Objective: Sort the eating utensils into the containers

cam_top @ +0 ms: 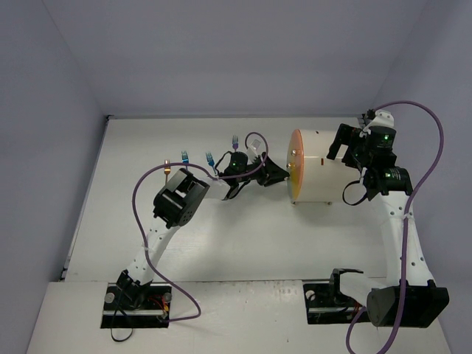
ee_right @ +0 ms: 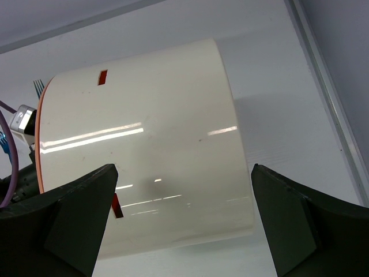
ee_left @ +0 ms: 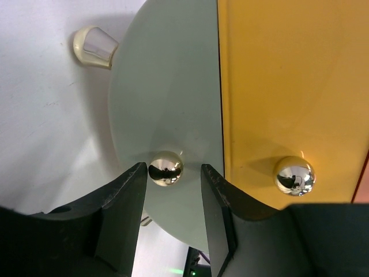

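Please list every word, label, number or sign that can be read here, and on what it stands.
None can be read. The white cabinet, its orange front and the gold knobs carry no writing.
If the arm bases bear labels, they are too small to read.

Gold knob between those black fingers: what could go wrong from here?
The knob is small, round and shiny, off-centre between the fingers of the left gripper, so it might slip when squeezed. Pulling could drag the whole cabinet, since the right gripper is open, not clamping it.
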Motion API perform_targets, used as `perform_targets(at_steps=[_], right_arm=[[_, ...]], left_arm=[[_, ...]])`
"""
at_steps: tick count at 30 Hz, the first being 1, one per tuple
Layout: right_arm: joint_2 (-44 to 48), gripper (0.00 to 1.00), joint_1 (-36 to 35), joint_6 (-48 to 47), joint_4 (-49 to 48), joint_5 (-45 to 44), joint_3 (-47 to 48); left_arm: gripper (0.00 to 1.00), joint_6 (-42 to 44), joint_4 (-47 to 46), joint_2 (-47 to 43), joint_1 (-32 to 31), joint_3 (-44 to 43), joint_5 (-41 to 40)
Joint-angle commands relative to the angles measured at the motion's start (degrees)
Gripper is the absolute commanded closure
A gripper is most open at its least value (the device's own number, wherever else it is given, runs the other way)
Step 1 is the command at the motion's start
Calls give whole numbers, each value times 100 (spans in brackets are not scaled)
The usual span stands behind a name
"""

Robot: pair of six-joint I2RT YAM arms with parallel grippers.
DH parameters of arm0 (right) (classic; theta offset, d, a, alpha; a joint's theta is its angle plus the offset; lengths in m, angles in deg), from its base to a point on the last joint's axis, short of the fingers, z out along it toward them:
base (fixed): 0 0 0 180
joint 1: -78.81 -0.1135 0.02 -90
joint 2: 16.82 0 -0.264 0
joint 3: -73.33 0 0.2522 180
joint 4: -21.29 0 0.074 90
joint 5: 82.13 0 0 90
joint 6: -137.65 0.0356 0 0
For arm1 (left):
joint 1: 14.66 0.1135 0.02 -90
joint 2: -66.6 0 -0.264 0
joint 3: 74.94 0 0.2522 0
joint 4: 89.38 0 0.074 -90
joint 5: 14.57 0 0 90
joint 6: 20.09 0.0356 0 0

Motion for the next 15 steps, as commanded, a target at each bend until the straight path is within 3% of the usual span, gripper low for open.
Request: perform_targets(at_steps=[1, 11, 15], right_arm=[[135, 0, -42, 5, -203, 20, -36], [124, 0, -42, 5, -203, 49, -45], [124, 0, -42, 14, -203, 75, -45]], left_arm=[[61, -161, -854, -77, -35, -353, 105], [61, -262, -1025, 33, -60, -430, 156], [66, -262, -1060, 76, -69, -491, 138]])
